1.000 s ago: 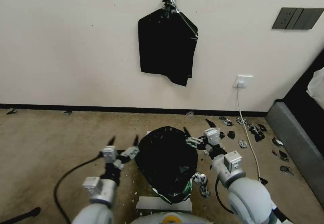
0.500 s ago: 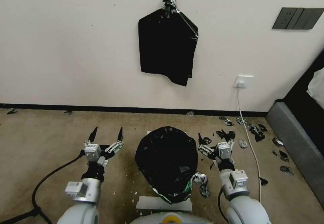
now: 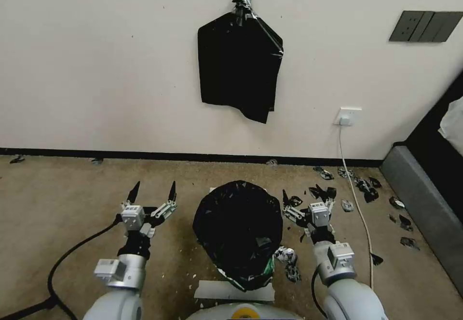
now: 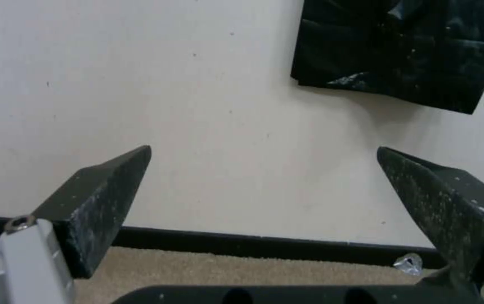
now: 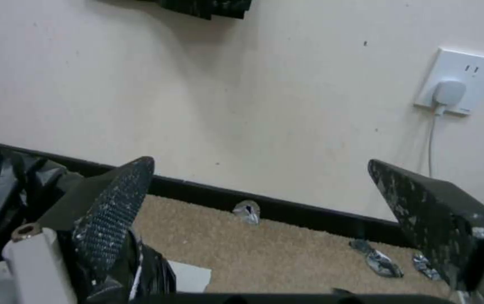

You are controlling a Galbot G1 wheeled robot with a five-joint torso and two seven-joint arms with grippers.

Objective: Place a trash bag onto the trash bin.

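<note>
Down on the carpet between the two arms, the trash bag drapes over most of the trash bin, hiding all but a bit of its near lower edge. To finish well, I'd tuck the film evenly around the rim without tearing it. Left gripper and right gripper hover beside it, clear of the plastic, jaws spread wide, fingertips pointing toward the wall.

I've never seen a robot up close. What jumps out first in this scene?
A crinkled black trash bag sits on the carpet in front of the robot, between the open left gripper and open right gripper, neither touching it. Above, a flat black bundle hangs taped to the wall, and torn black scraps litter the floor to the right.
</note>
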